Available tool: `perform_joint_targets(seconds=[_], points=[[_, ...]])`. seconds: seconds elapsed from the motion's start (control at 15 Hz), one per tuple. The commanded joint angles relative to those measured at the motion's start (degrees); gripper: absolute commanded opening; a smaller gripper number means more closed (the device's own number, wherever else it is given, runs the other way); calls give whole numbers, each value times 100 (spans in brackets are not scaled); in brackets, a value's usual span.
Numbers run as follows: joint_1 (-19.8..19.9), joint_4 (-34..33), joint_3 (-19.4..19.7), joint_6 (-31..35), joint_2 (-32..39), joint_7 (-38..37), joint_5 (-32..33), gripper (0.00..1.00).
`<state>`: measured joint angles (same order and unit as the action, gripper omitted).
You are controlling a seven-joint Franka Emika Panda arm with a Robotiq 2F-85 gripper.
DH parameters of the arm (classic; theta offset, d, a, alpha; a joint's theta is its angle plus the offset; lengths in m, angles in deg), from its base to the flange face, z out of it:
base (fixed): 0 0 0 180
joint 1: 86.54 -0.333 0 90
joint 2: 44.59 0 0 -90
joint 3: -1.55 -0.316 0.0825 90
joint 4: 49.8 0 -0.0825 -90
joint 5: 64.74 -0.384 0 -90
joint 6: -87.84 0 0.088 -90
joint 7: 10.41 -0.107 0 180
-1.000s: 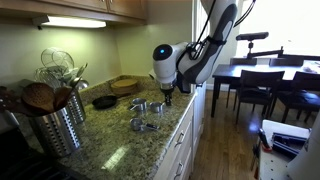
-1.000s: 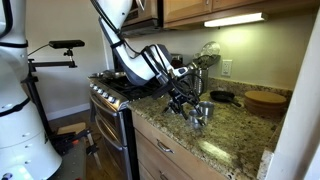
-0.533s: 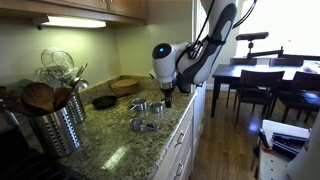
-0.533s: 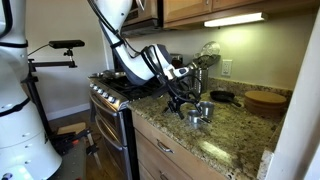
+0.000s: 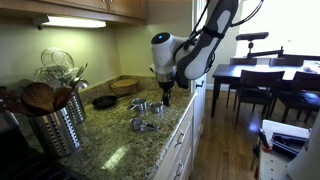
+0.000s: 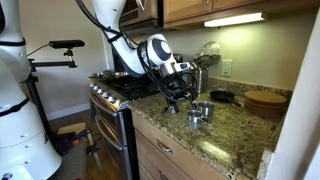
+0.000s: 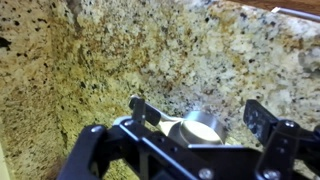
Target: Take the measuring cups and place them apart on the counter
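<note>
Several small shiny silver measuring cups lie close together on the speckled granite counter (image 5: 118,152), near its front edge. In an exterior view I see them below my gripper (image 5: 166,97): two cups (image 5: 140,105) (image 5: 157,108) side by side and another (image 5: 141,124) nearer the camera. They also show in an exterior view (image 6: 198,117), just beside my gripper (image 6: 180,101). In the wrist view one cup (image 7: 200,126) sits on the counter (image 7: 100,60) between my spread fingers (image 7: 203,110), its flat handle pointing left. My gripper is open and holds nothing.
A black skillet (image 5: 104,101) and a wooden bowl (image 5: 126,85) stand behind the cups. A large ribbed steel utensil canister (image 5: 55,128) stands at the counter's near end. A stove (image 6: 122,90) adjoins the counter. A dark dining table with chairs (image 5: 265,78) lies beyond.
My arm has risen a little and the gripper hangs slightly higher over the cups. The cups have not moved.
</note>
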<state>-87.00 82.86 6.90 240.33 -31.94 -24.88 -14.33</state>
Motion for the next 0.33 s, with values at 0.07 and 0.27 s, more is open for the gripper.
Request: perform_joint_targets(seconds=[0.07, 0.27], points=[[-7, -4, -8, -15, -39, 75, -63, 100], [-13, -12, -3, -14, 23, 75, -64, 100]])
